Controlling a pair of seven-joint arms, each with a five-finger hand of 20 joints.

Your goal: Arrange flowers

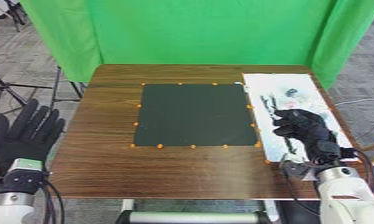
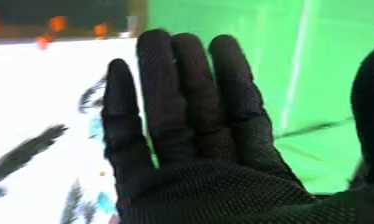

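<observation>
1. Over the white sheet (image 1: 299, 81), the right hand (image 1: 304, 127) hovers open near flower stems (image 2: 28, 151).
2. Beside the table (image 1: 86, 155), the left hand (image 1: 20, 145) is open too.
3. Picking seems underway; next, pinch one stem.

Bright light, with washed-out glare across the white sheet (image 2: 41, 85)
</observation>
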